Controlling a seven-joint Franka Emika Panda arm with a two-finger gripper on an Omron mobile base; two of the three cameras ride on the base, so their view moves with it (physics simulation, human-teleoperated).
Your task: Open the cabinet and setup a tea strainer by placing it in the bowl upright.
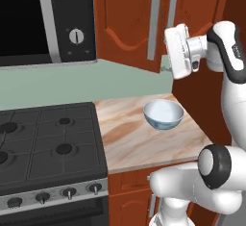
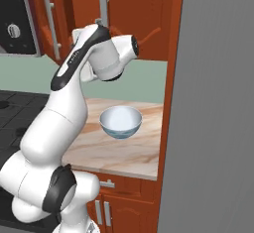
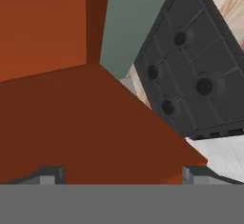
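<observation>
Watch the cabinet (image 1: 144,23): your claw (image 3: 123,175) sits tight against its wood by the left door's free edge, and a swing from here could knock the door or sweep down onto the bowl (image 1: 163,114) on the counter (image 1: 129,138); the strainer is not to be seen, presumably inside the cabinet. The claw stands wide open, holding nothing; the two tips straddle the reddish wood, though you cannot tell whether they touch it.

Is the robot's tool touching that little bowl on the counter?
Apart. In the left base view the tool is up by the cabinet doors, well above the bowl, with bare counter around the bowl.
</observation>
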